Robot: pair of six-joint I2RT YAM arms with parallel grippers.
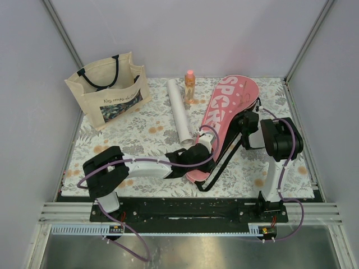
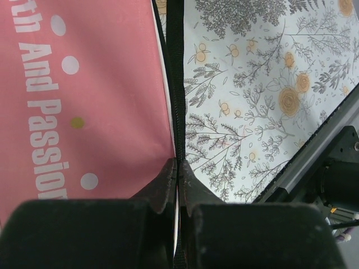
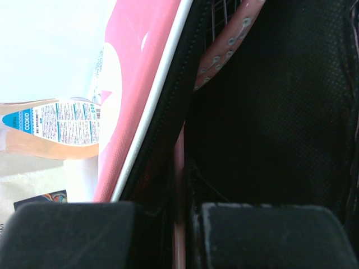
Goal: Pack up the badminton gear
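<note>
Left fingers pressed shut on the cover black zip edge at its narrow end, holding it up off the tabletop. Right fingers pinch the cover edge beside 1 racket inside the open mouth. Tube lies alongside, unpacked.

Pink cover, white lettering; floral cloth; bottle seemingly orange
</note>
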